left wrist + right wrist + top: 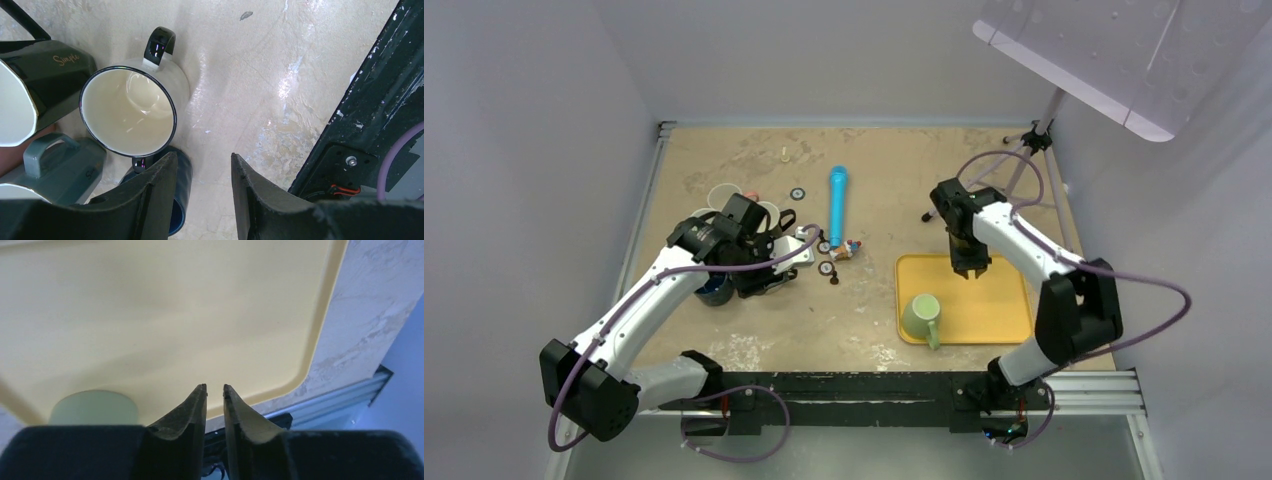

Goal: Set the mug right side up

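Green mug [921, 316] at the tray's [994, 300] near-left corner looks like stiff, slick, chippable ceramic, so I'd pinch the wall or handle; right gripper [215, 388] is nearly closed and empty, left gripper [204, 162] partly open and empty.

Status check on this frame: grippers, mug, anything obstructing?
Left gripper open, empty, over the spare mugs. Right gripper nearly shut, empty, above the yellow tray. Green mug on tray, looks bottom-up. Nothing blocking it.
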{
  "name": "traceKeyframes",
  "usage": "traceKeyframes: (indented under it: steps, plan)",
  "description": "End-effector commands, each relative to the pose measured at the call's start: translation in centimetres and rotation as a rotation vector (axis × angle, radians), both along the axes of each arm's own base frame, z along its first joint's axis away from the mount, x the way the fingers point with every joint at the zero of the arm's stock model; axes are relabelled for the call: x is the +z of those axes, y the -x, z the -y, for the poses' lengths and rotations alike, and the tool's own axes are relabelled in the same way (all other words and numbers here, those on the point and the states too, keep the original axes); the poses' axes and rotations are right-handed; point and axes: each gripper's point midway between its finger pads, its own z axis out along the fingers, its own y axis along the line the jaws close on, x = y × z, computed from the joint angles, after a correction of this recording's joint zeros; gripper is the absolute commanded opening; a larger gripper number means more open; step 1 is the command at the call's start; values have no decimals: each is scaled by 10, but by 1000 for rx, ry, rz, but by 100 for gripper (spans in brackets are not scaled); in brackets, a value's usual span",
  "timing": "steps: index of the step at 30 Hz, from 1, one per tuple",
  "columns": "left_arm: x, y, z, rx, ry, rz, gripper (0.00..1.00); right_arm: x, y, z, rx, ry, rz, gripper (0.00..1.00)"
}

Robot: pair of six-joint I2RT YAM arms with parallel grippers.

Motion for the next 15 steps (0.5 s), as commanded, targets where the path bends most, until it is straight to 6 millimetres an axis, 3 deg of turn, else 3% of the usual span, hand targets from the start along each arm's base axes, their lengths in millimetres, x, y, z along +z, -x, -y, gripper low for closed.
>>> traceKeyframes:
  steps: [1, 4, 11, 15]
  plan:
    - [14, -3, 5, -4, 40, 36, 48, 47, -1, -41, 60, -163, 223, 31]
    - [15, -5, 5, 2, 40, 40, 48, 64, 21, -57, 78, -278, 278, 53]
    - [21, -4, 6, 7, 56, 48, 48, 58, 91, -110, 244, -524, 222, 56]
    - [24, -2, 8, 4, 66, 40, 49, 51, 116, -117, 271, -545, 208, 59]
